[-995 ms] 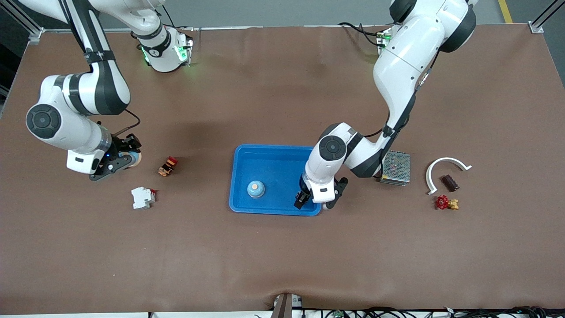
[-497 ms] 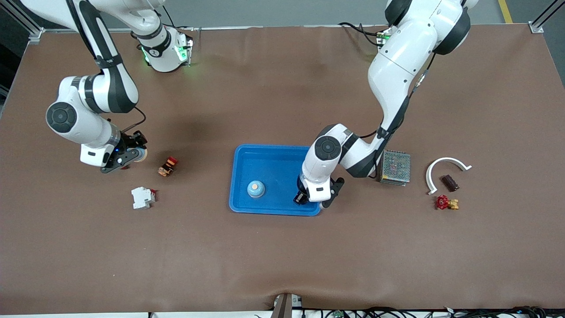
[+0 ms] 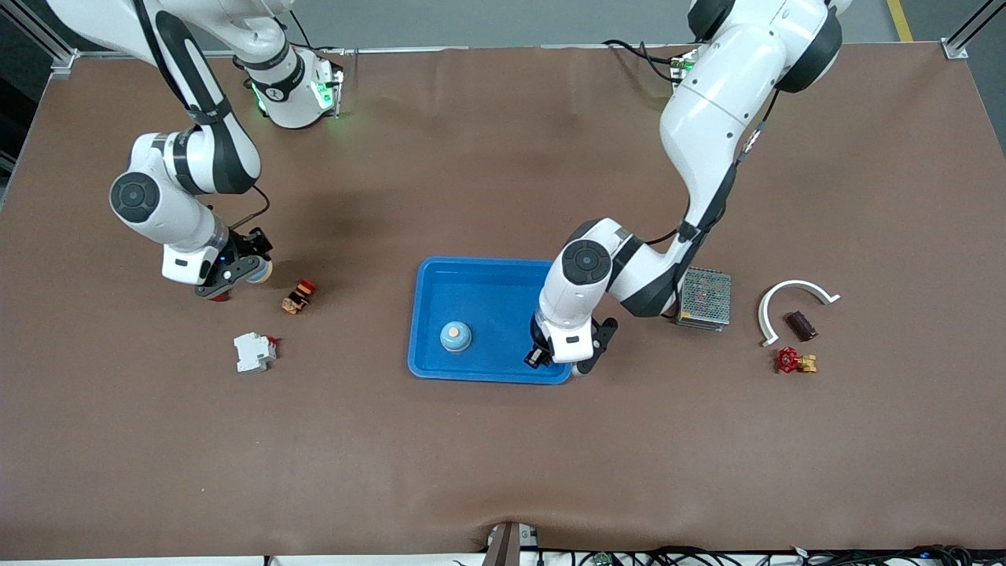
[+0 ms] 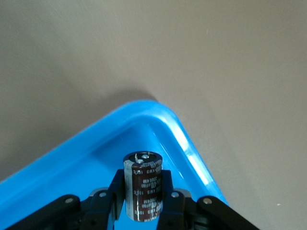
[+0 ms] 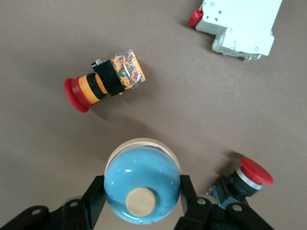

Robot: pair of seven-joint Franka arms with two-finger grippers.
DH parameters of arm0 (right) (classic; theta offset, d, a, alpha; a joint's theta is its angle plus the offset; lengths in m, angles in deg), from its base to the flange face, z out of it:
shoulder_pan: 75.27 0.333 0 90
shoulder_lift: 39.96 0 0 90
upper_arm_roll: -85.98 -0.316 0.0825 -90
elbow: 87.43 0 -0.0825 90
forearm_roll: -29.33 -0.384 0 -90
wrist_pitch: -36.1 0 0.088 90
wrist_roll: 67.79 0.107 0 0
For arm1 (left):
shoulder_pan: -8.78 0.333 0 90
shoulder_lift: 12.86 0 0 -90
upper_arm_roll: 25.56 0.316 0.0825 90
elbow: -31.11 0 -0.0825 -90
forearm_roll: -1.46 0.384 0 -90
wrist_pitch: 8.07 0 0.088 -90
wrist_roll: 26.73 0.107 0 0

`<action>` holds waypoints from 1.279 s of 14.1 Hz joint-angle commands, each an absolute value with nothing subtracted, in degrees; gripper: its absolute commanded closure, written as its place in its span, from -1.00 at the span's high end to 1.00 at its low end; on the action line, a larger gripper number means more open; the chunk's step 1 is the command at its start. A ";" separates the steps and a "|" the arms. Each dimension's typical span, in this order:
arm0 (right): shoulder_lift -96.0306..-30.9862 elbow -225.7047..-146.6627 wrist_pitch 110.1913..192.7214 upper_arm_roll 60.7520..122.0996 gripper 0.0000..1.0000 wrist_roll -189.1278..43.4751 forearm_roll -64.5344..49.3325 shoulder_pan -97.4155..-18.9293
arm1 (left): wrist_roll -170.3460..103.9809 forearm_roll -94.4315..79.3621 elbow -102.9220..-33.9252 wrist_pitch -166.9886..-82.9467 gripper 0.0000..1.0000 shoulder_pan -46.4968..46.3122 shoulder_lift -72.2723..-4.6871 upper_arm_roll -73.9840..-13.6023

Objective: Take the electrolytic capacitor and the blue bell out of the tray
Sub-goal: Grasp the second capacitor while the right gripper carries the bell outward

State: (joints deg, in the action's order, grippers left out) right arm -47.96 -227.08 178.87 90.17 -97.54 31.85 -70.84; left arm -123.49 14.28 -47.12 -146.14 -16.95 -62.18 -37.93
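Over the blue tray's [image 3: 479,287] corner nearest the front camera at the left arm's end, the left gripper [image 3: 559,358] was clamped on a dark brown capacitor [image 4: 143,186]. Capacitor was upright between the fingers [image 4: 116,192], dark top with two small silver terminals showing, hanging over the tray floor just inside the rounded rim. From the front view the capacitor itself was hidden under the wrist, so whether it was touching the tray floor was hard to call.

One blue bell [image 3: 455,336] with a tan button already sat inside the tray, toward the right arm's end, well apart from the left gripper.

Right gripper [image 3: 236,277] was toward the right arm's end of the table, closed on a second blue bell [image 5: 142,187], tan button visible, fingers [image 5: 94,196] pressed against both sides of the dome. It was held over bare tabletop with a red-capped push button [image 5: 242,183] just beside it below.

Loose nearby: an orange-and-black emergency-stop switch [image 3: 299,295] lying on its side, and a white circuit breaker [image 3: 254,351] nearer the front camera.

At the left arm's end: a metal mesh power supply [image 3: 704,298] beside the tray, a white curved bracket [image 3: 786,305], a small dark brown block [image 3: 801,325], and a red-handled brass valve [image 3: 794,361].
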 commanded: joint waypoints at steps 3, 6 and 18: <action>-49.70 -229.63 184.89 89.32 -0.31 -98.38 32.06 -71.84 | -117.37 18.16 -48.69 -129.57 -1.00 -15.48 -52.42 -37.60; -51.99 -229.63 187.27 89.23 -0.31 -98.38 32.06 -71.84 | -108.67 18.16 -49.30 -119.98 -1.00 -12.07 -48.03 -37.86; -56.22 -229.54 192.55 89.23 1.00 -98.47 32.15 -71.93 | -80.80 16.57 -72.85 -117.40 -1.00 9.73 -32.81 -38.30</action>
State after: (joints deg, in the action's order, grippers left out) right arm -56.26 -229.15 191.86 89.98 -97.65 31.85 -70.84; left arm -84.17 17.04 -68.19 -117.04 6.68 -35.46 -37.82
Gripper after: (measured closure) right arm 0.278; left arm 0.661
